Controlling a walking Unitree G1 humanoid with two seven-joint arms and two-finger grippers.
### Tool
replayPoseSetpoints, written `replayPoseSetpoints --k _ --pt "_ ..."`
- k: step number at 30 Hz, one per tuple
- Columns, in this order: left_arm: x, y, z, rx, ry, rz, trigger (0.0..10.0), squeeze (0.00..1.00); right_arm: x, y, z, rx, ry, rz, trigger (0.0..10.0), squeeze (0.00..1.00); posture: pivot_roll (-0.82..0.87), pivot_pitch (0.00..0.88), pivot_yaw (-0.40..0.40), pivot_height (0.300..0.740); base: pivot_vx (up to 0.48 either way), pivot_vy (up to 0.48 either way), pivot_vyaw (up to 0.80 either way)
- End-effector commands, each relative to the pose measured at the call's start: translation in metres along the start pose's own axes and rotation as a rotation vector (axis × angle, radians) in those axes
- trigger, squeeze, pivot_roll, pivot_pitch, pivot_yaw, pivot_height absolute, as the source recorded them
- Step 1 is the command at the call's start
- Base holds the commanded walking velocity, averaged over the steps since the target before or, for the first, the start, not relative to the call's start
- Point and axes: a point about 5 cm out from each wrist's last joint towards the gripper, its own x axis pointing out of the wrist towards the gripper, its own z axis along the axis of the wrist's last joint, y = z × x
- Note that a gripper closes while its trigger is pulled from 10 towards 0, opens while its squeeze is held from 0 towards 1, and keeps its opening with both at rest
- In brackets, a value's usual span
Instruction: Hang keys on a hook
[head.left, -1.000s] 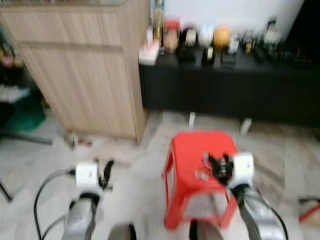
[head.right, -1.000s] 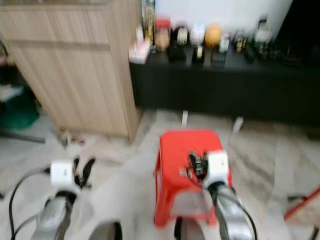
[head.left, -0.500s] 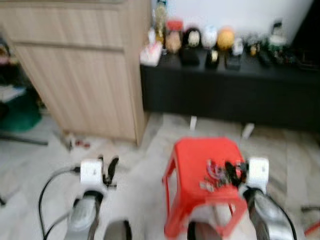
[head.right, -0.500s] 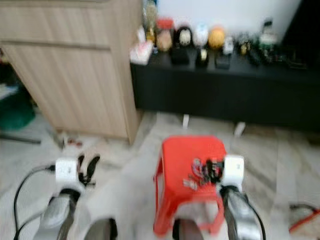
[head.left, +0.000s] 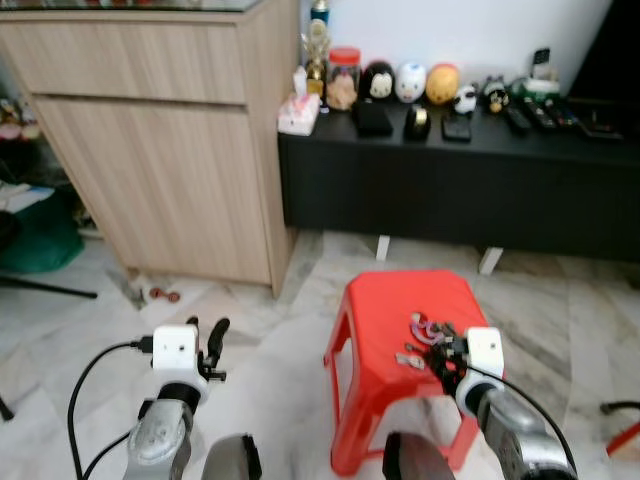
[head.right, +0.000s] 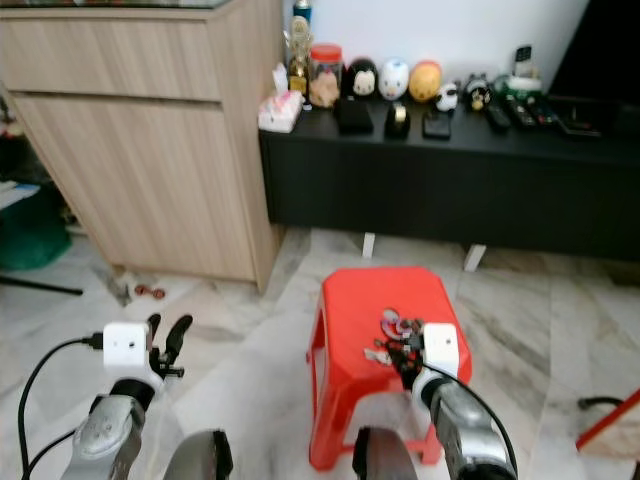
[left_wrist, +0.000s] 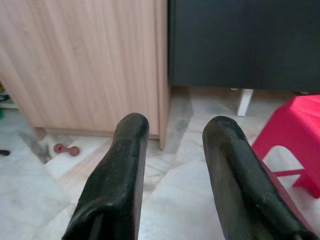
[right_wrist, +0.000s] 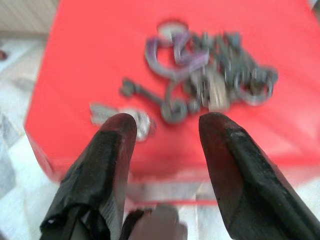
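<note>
I see a red plastic stool (head.left: 400, 330) standing on a pale marble floor (head.left: 270, 330), with the keys (right_wrist: 205, 75) lying in a loose bunch on its seat. My right tool (right_wrist: 165, 150) hangs just over the near edge of the stool, fingers spread, gripping nothing, the keys just ahead of the tips. My left tool (left_wrist: 175, 170) is also spread, high over the floor, well apart from the stool. Ahead stands a light wooden cabinet (head.left: 170, 140), and beside it a long black counter (head.left: 460, 170) carrying small figurines (head.left: 410, 82) and clutter.
</note>
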Motion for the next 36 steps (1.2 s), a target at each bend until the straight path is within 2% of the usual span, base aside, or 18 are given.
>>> replayPoseSetpoints --k 1,7,12,15,17,20,24,30,36 --pt "0.0 0.0 0.001 0.014 0.01 -0.012 10.0 0.0 0.004 0.004 0.006 0.02 0.003 0.024 10.0 0.0 -0.03 0.0 -0.028 0.589 0.0 0.0 0.0" --pt "-0.001 -0.002 0.004 0.022 0.0 -0.024 10.0 0.0 0.009 0.002 0.01 0.068 -0.009 0.009 10.0 0.0 -0.01 0.0 -0.028 0.589 0.0 0.0 0.0" --pt "0.0 -0.001 0.01 0.021 -0.026 -0.015 10.0 0.0 0.007 -0.001 0.039 0.059 -0.2 -0.003 10.0 0.0 0.0 0.0 -0.042 0.589 0.0 0.0 0.0" --pt "0.001 -0.001 0.013 0.018 -0.038 -0.013 10.0 0.0 0.002 -0.004 0.05 0.023 -0.297 -0.03 10.0 0.0 0.02 0.0 -0.052 0.589 0.0 0.0 0.0" --pt "0.0 0.001 0.015 0.019 -0.046 -0.006 10.0 0.0 -0.003 -0.006 0.057 0.068 -0.399 -0.064 10.0 0.0 0.02 0.0 -0.054 0.589 0.0 0.0 0.0" --pt "-0.003 0.004 0.013 0.021 -0.044 0.004 10.0 0.0 -0.011 -0.009 0.052 0.029 -0.447 -0.128 10.0 0.0 0.02 0.0 -0.059 0.589 0.0 0.0 0.0" --pt "-0.006 0.009 0.011 0.025 -0.038 0.024 10.0 0.0 -0.023 -0.01 0.049 0.02 -0.533 -0.182 10.0 0.0 0.03 0.0 -0.064 0.589 0.0 0.0 0.0" --pt "-0.006 0.01 0.01 0.025 -0.035 0.032 10.0 0.0 -0.023 -0.006 0.051 0.018 -0.55 -0.185 10.0 0.0 0.02 0.0 -0.073 0.589 0.0 0.0 0.0" --pt "-0.003 0.009 0.012 0.02 -0.049 0.038 10.0 0.0 -0.019 -0.004 0.06 0.008 -0.557 -0.176 10.0 0.0 0.02 0.0 -0.078 0.589 0.257 0.0 0.0"
